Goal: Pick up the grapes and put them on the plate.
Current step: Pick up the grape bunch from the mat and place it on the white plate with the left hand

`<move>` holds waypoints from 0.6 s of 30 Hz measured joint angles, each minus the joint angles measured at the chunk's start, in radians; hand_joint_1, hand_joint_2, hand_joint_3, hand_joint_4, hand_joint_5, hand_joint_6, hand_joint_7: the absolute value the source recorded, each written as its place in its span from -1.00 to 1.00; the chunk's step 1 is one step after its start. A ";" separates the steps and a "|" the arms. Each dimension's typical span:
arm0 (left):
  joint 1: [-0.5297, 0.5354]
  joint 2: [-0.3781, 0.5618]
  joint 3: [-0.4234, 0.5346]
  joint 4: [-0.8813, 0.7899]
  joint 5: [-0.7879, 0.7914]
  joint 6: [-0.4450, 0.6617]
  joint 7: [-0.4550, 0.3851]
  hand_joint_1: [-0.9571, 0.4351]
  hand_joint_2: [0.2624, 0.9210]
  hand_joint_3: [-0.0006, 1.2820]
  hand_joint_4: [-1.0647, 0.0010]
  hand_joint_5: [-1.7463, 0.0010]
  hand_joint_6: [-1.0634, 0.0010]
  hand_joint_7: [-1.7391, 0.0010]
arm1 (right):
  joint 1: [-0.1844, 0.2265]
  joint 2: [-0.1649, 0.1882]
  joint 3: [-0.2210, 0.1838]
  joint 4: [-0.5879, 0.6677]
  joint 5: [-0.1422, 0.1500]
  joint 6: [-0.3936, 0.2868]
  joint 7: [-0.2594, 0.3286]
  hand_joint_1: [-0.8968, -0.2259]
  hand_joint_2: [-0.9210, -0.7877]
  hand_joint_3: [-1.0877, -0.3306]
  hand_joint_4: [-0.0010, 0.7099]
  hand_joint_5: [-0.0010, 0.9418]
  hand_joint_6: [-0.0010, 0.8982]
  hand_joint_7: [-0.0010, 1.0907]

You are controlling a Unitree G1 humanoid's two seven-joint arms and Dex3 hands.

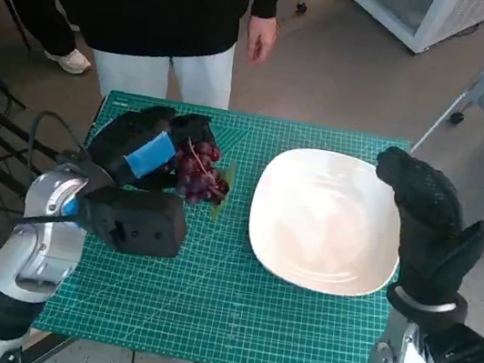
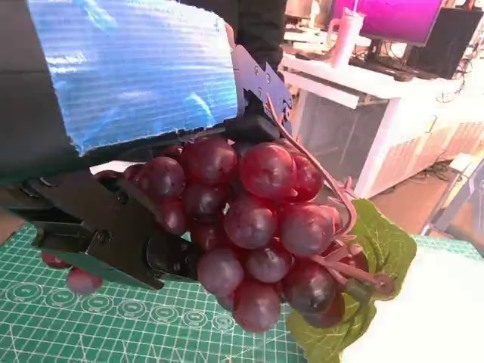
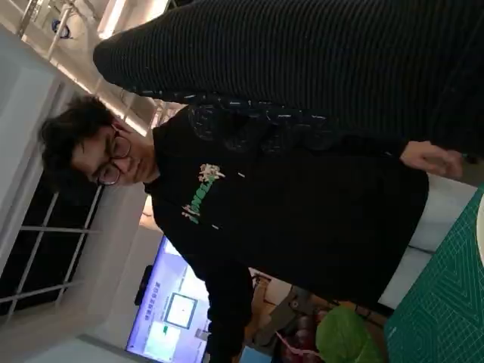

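We see a green cutting mat (image 1: 231,309) with a printed grid covering a small table. A bunch of glossy, round, dark red grapes (image 1: 199,173) is held above the mat, left of the smooth, white, rounded-square plate (image 1: 326,221), just beside its rim but apart from it. The bunch has thin reddish stems and a flat green plastic leaf (image 2: 370,257) on the side facing the plate. Its long axis seems to run from the far edge of the mat toward the near edge. The left hand (image 1: 150,153), black with ridged blue tape over its back, wraps around the bunch from the side away from the plate, its hard black fingers (image 2: 106,227) pressed into the grapes. The right hand (image 1: 425,220), in a knitted black glove, is raised at the plate's right edge, holding nothing, fingers together. A person in a black top (image 1: 151,1) stands beyond the table.
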 measured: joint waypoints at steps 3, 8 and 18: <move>-0.018 -0.012 -0.014 0.005 -0.004 0.004 -0.021 0.38 1.00 -0.75 -0.15 -0.53 0.03 -0.35 | 0.000 0.000 0.000 -0.001 0.000 0.000 0.000 -0.32 -1.00 0.05 -0.02 -1.00 -0.90 -0.32; -0.077 -0.048 -0.045 0.021 -0.005 0.009 -0.059 0.38 1.00 -0.74 -0.13 -0.53 0.05 -0.38 | 0.000 0.000 0.000 -0.002 0.000 0.000 0.000 -0.32 -1.00 0.05 -0.02 -1.00 -0.90 -0.32; -0.270 -0.148 -0.126 0.134 -0.003 0.005 -0.101 0.38 1.00 -0.68 0.05 -0.53 0.05 -0.51 | 0.003 -0.002 -0.001 -0.009 0.001 0.000 0.002 -0.33 -1.00 0.05 -0.03 -1.00 -0.90 -0.32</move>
